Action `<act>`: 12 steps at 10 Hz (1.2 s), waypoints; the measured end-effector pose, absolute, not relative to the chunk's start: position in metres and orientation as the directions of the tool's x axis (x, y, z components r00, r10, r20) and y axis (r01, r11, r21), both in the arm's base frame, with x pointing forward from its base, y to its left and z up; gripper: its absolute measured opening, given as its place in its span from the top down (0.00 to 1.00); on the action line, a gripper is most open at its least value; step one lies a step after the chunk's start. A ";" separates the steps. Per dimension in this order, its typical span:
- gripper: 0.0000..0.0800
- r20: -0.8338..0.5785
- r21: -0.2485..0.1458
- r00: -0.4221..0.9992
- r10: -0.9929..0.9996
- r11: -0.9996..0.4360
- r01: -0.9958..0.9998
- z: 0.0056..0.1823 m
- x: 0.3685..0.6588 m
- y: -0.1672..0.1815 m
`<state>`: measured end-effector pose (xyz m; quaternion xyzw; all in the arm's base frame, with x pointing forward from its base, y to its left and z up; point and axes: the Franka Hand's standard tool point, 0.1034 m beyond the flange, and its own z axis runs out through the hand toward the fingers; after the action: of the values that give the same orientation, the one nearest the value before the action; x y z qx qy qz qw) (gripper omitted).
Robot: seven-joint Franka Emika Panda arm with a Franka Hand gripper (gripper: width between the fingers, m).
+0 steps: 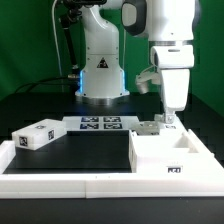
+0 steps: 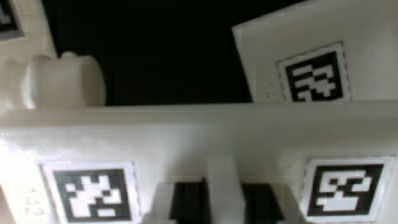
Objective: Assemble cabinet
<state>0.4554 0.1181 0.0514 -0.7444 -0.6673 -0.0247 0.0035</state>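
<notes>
The cabinet (image 1: 160, 168) stands just off the marker board (image 1: 100, 124), at the corner of the board on the exterior view's right and nearer to the camera. It is an open-topped white box, with one small black-and-white tag visible on its front wall. The gripper (image 1: 168, 122) hangs straight down over the box's far wall, fingertips at rim height. In the wrist view the gripper (image 2: 224, 200) is clenched on the cabinet (image 2: 178, 135) – the two dark fingers (image 2: 185, 200) sit close together, with a thin white strip of wall pinched between them and no gap showing. On the other side of the marker board, toward the exterior view's left, a small white tagged block (image 1: 40, 134) lies alone on the black table (image 1: 80, 155) – well apart from the cabinet.
</notes>
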 end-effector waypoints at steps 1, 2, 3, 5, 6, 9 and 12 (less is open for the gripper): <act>0.91 0.041 0.027 0.110 0.993 -0.111 0.993 0.051 0.455 0.117; 0.91 0.041 0.028 0.110 0.993 -0.111 0.993 0.051 0.455 0.117; 0.91 0.041 0.027 0.115 0.992 -0.116 0.993 0.052 0.455 0.118; 0.91 0.038 0.026 0.115 0.993 -0.116 0.993 0.056 0.456 0.121; 0.91 0.037 0.026 0.113 0.993 -0.114 0.993 0.058 0.457 0.122; 0.91 0.030 0.014 0.112 0.993 -0.113 0.994 0.058 0.457 0.122; 0.91 0.014 -0.012 0.110 0.994 -0.109 0.994 0.058 0.457 0.122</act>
<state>0.4574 0.1223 0.0584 -0.7448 -0.6672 -0.0012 0.0090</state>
